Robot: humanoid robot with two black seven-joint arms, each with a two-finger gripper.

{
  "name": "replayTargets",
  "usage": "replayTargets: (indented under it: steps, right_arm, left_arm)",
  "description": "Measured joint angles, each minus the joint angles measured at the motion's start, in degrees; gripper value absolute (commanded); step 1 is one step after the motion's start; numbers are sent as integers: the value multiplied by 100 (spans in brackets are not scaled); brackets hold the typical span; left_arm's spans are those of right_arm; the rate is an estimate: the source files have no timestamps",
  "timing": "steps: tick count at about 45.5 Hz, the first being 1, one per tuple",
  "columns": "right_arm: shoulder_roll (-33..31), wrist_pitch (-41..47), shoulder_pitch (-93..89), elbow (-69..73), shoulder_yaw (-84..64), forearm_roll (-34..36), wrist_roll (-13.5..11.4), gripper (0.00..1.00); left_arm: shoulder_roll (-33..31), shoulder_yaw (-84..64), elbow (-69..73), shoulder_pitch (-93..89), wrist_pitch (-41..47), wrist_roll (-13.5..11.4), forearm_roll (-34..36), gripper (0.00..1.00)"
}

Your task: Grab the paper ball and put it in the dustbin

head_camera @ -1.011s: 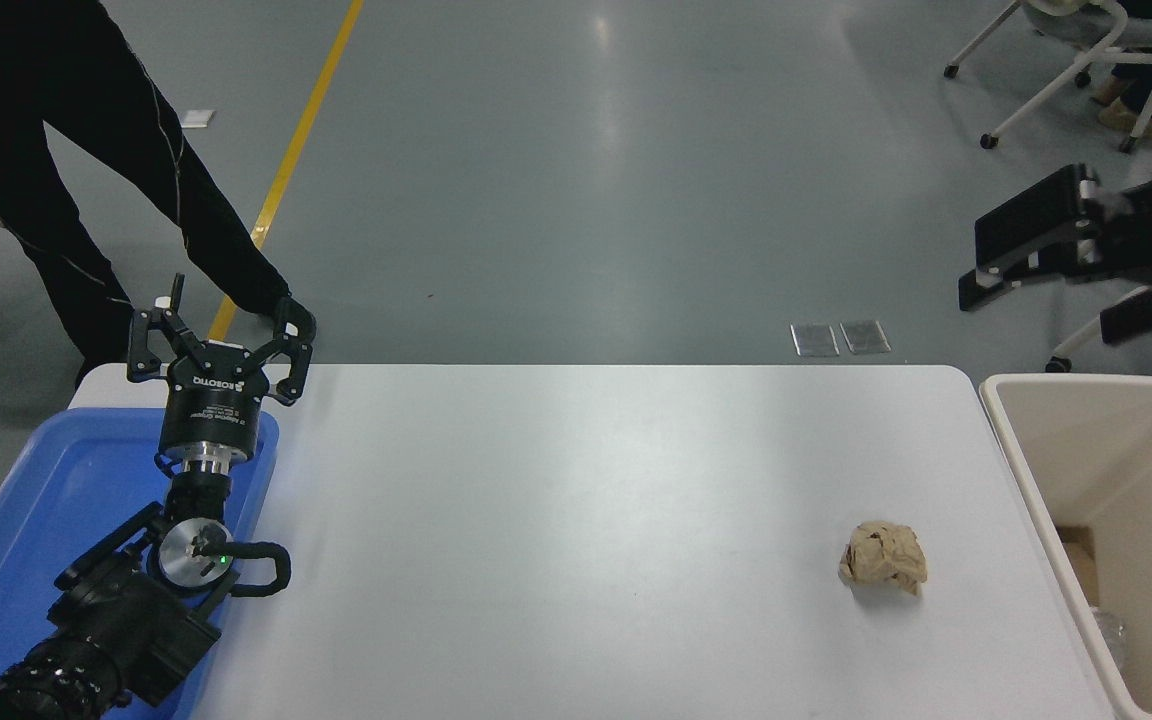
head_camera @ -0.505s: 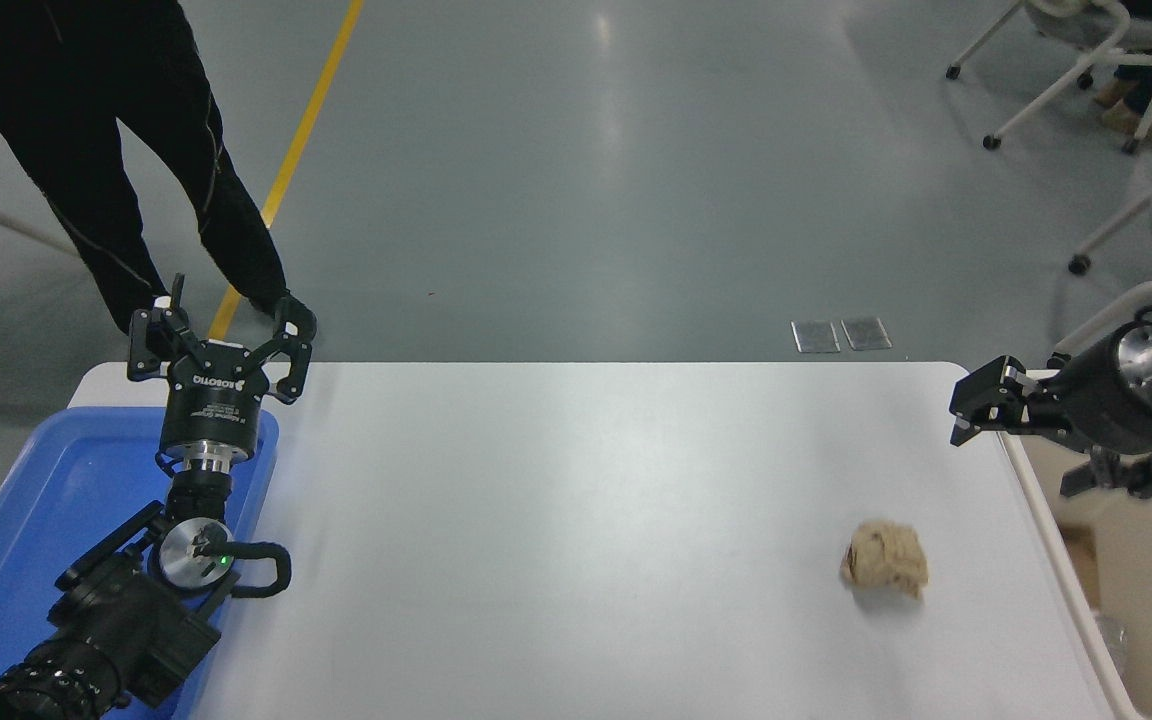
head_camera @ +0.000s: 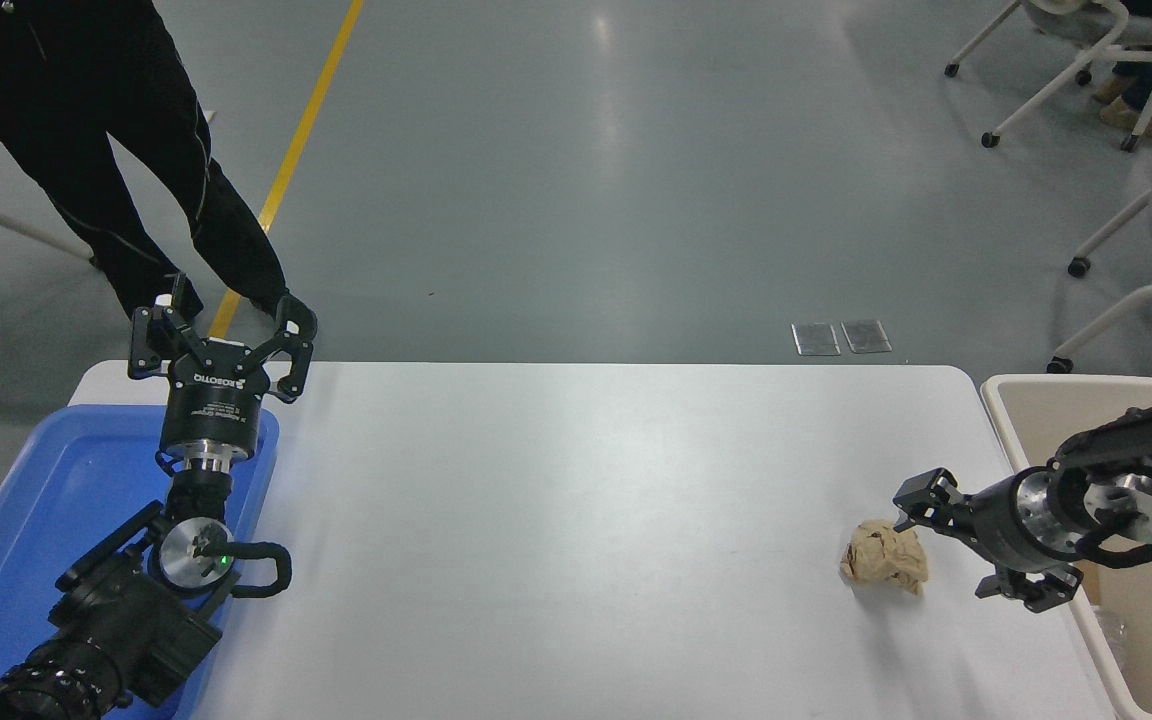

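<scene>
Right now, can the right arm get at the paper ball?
Probably yes. The right claw is open and sits just right of the paper ball, with only bare white table between them. Nothing blocks it. The left claw is parked far off over the blue tray.

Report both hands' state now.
Left hand: open, empty, parked above the blue tray.
Right hand: open, empty, beside the paper ball.
</scene>
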Motion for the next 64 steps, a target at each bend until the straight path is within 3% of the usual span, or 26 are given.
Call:
replayTargets:
  steps: [28,30,32,36,39,55,64]
  right_arm:
    - [741,-1082,-1101,-1044,652,842,-9,99]
    - [809,-1118,-1158,-1120,660,860,-17,96]
    - [887,-1154,-1228,-1198,667,870,-29,84]
    - [1013,-1203,-1332,-1332,667,864,-47,43]
    - [1100,-1219,-1391,-1405,645,832,-69,0]
    - [1262,-1351,-1436,-1578,584,531,-154,0]
    - [931,-1379,-952,-1175,450,281,-163,0]
  left_arm:
    - [0,3,0,-1,7,0,0,99]
    - [0,3,0,-1,7,0,1,99]
    - [0,3,0,-1,7,0,0,99]
    - [0,4,0,-1,7,0,0,99]
    - [0,4,0,-1,7,0,0,99]
    - [0,1,0,-1,7,-1,0,99]
    - [0,1,0,-1,7,0,1,99]
